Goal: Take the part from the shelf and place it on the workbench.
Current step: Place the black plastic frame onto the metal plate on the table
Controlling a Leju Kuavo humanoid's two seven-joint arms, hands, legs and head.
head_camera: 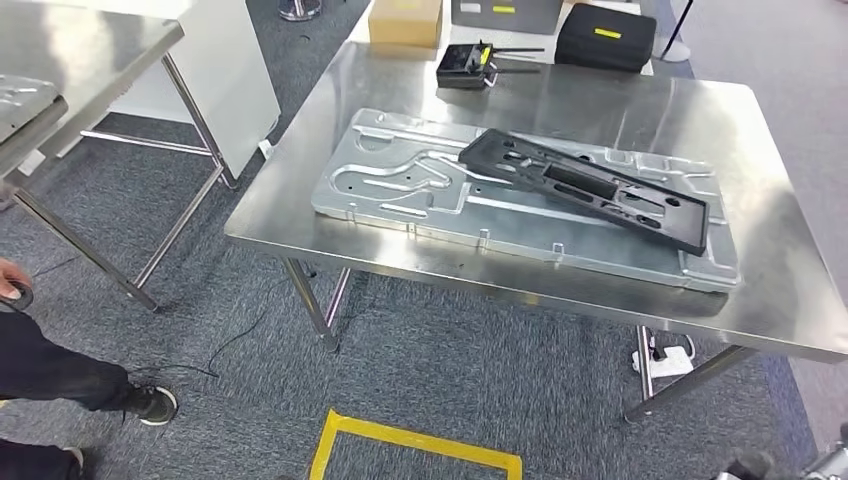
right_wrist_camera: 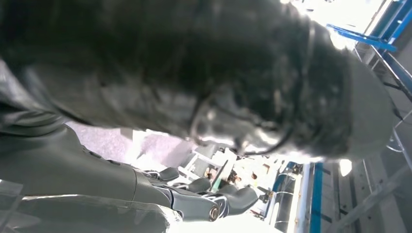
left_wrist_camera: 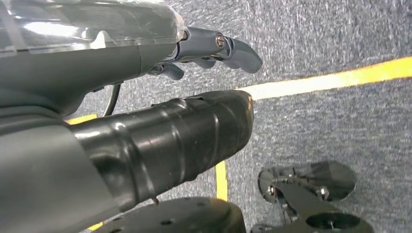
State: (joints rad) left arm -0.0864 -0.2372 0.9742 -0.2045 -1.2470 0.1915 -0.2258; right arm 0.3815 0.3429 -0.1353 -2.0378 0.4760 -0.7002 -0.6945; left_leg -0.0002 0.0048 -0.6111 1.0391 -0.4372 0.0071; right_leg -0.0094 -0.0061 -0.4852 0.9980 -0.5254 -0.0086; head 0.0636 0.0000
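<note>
Already the black plastic part lies slantwise atop the stamped metal panel on the steel workbench. The left hand hangs over grey carpet, fingers loose, holding nothing. The right hand is blurred; I cannot tell its grasp.

Left hand: clear glossy cover, grey ribbed thumb, dark fingers with silver screw, thin black cable

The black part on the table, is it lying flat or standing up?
Lying down. The black part rests lengthwise on top of the silver panel on the workbench, not standing on an edge.
</note>
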